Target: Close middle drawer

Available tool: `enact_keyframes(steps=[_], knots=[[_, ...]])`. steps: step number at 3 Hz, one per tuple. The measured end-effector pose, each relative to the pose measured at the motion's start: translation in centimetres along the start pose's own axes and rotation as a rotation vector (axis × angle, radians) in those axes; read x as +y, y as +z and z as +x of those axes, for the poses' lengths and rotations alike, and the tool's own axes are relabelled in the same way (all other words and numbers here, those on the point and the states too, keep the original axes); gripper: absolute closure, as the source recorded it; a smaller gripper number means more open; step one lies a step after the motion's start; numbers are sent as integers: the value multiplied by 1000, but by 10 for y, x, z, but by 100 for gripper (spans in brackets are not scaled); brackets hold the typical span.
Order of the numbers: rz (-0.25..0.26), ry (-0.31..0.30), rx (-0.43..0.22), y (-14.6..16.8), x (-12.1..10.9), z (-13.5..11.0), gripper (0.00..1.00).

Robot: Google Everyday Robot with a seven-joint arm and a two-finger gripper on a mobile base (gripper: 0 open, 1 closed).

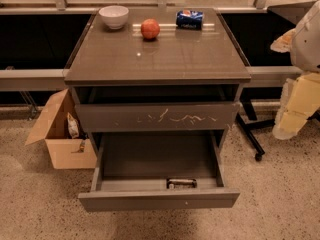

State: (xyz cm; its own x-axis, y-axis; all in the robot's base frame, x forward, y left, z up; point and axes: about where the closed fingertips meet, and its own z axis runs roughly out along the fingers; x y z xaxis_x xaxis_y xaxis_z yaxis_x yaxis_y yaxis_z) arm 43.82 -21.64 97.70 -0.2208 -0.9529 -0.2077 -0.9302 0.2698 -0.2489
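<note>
- Since the task is to shut it, the middle drawer [159, 200] comes first. It stands pulled far out of the cabinet [157, 64] toward 6 o'clock, with its plain front panel nearest the camera and its grey inside exposed.
- A small dark item [181, 183] lies inside, just behind the front panel, at 5 o'clock on the drawer floor. It sits below the rim, so it should not obstruct closing. What it is cannot be made out.
- The scratched drawer [157, 116] above is out only slightly. It overhangs the rear of the middle drawer and hides that part.
- The gripper [292, 109] is the pale shape at the 3 o'clock edge of the view, well apart from the cabinet and touching nothing visible. The picture edge cuts it off, and it is fully open.
- To push the panel toward 12 o'clock, the gripper would probably need to come round to the 6 o'clock side first.
- A white bowl [114, 16] at 11 o'clock, a round red fruit [150, 29] at 12 o'clock and a blue can [190, 19] on its side at 1 o'clock rest on the cabinet top. All sit along the far edge, away from the drawer's travel.
- A cardboard box [60, 139] stands on the floor at 9 o'clock, just beside the cabinet, with its flaps open and its contents partly hidden.
- Whatever lies beneath the middle drawer is concealed by it.
</note>
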Motion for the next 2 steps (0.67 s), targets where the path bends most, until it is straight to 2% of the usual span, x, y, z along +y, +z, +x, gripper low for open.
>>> enact_keyframes(steps=[1, 2], knots=[[2, -1, -2, 0, 0, 0, 0], [-40, -20, -46, 29, 9, -4, 0]])
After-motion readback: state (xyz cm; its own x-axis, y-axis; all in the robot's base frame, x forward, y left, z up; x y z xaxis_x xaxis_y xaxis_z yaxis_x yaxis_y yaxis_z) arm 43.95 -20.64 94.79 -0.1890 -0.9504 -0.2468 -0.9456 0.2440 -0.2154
